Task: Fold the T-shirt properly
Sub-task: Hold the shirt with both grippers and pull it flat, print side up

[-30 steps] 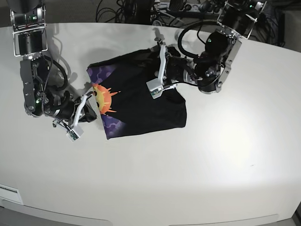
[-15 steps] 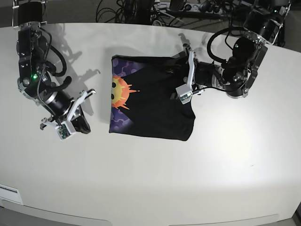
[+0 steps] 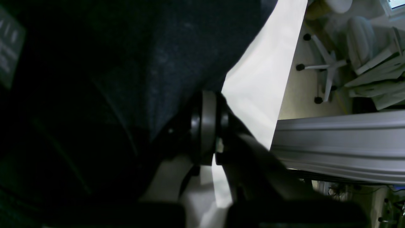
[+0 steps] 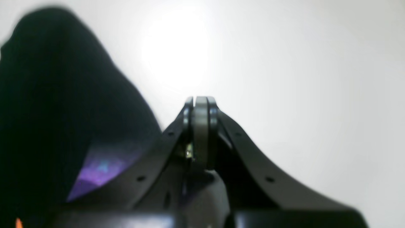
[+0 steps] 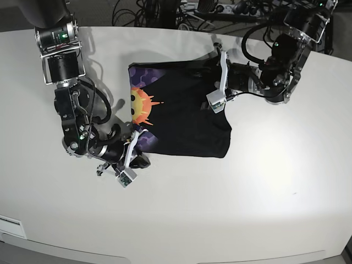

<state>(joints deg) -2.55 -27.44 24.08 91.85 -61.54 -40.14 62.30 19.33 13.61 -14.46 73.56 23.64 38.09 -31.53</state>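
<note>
Lying mid-table, the T-shirt (image 5: pixel 181 118) sits part-folded, sun print showing at its left edge | right gripper (image 5: pixel 133 155) at the lower-left corner, fingers pressed together, empty | left gripper (image 5: pixel 220 82) over the right edge, grip impossible to tell | risk: a closed gripper dragging cloth would undo the fold.

Your two arms are built of black cylindrical segments with pale grey end caps, and loose black cables loop along their joints. A small green light glows on the upper housing of the right arm (image 5: pixel 60 55) — another shows on the left arm (image 5: pixel 280 60). The right gripper (image 4: pixel 201 104) has dark, curved fingers dotted with small screw holes, tipped with grey pads. The left gripper (image 3: pixel 207 126) looks the same — black frame, grey pad — with white plates on its outer side.
</note>
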